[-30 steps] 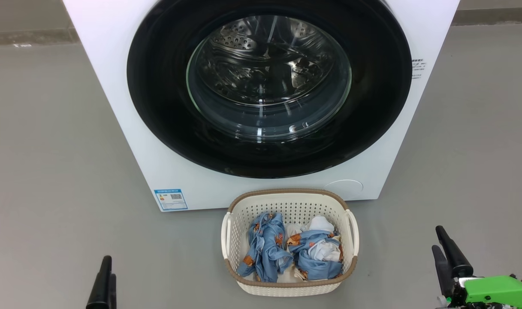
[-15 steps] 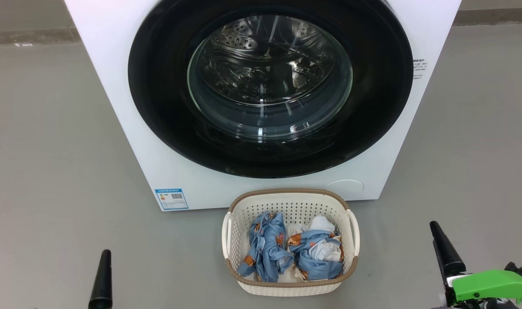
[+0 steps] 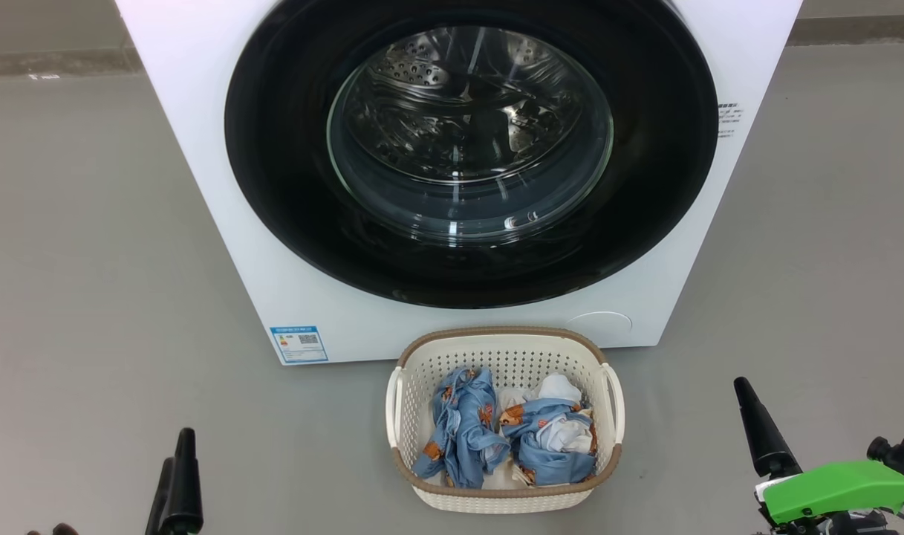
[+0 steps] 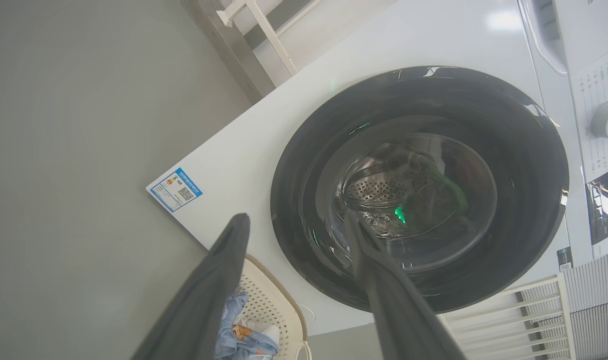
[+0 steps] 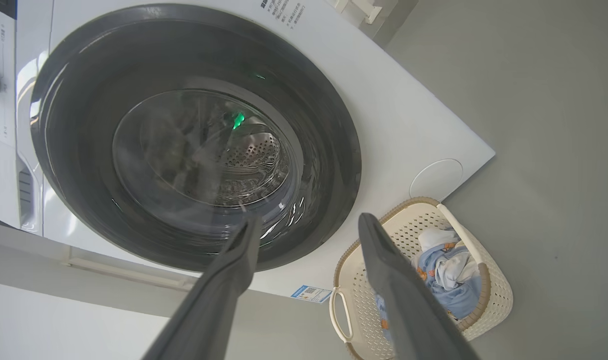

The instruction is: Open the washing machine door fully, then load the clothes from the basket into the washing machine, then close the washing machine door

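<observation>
1. Door: the large round washing machine door point(image 3: 288, 186), w/ glossy black rim and bulging clear glass centre, sits shut and flush on the big white front-loading washing machine point(image 3: 199, 134). The steel drum shows only thru the glass.
2. Load: the small light-blue clothes point(image 3: 463, 435), w/ orange prints and white bits, lie bunched in the small cream perforated plastic basket point(image 3: 496, 333) w/ brown woven-look rim. It stands on the grey floor point(image 3: 88, 260) just in front of the machine, below the door and near the small blue label point(image 3: 298, 344).
3. Left gripper point(image 4: 298, 217): two long dark fingers spread apart, nothing btw them, touching nothing. It sits low at the head view's lower left, well apart from door and basket. Pos. approx the same as a second ago.
4. Right gripper point(image 5: 309, 219): fingers also spread, empty. Changed: over the last second it has crept up and inward in the head view, and its green wrist piece point(image 3: 838, 487) has slid along w/ it. The whole pic drifted a touch the other way, so it's the arm moving, not the cam.
5. Meaning: nothing of the task is done yet. The door is unopened and the clothes untouched. The right arm looks to be starting its reach for the door, i.e. step one.
6. Poor view: can't make out a handle or recess on the black rim. It may sit at the rim's right edge, but that's a guess. The next move prob. needs a finger hooked behind the rim, then a wide swing w/o clipping the basket.
</observation>
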You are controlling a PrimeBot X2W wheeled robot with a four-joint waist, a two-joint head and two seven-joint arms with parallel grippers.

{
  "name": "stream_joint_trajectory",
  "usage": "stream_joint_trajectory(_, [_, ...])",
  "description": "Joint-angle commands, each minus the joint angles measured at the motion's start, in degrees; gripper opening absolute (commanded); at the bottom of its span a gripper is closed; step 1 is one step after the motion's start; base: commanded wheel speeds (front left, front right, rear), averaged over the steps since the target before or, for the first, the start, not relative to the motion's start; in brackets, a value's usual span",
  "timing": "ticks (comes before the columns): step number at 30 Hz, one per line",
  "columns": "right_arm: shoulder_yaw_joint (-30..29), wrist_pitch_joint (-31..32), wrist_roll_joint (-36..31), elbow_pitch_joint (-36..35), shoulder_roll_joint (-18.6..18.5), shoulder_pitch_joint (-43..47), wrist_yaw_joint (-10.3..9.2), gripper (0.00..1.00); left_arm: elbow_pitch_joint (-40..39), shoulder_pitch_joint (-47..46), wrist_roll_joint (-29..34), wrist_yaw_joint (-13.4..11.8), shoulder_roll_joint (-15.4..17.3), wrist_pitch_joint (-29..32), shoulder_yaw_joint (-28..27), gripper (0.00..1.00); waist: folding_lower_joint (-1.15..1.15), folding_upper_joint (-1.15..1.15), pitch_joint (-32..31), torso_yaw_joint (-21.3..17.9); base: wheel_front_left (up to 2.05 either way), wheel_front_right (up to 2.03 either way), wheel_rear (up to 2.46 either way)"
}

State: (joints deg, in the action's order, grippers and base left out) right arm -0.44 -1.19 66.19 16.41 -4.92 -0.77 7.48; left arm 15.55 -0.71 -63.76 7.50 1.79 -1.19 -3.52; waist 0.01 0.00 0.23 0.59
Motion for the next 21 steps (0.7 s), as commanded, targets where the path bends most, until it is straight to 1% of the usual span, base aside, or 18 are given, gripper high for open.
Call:
stream_joint_trajectory(1, [0.8,-0.8,-2.4,-1.9,-1.3,-2.6,0.00,1.00,-2.0,-0.9,2.4,0.0,0.9,-0.9,-0.5,1.00,0.00,0.00,0.0,0.0,0.00,0.00,0.00])
stream_joint_trajectory(21, [3.6,-4.2,-14.6,-2.8,-2.7,-2.6,0.01,1.00,-3.2,-0.9,15.3,0.0,1.2,-4.3,0.0,1.00,0.00,0.00,0.2,0.6,0.00,0.00,0.00])
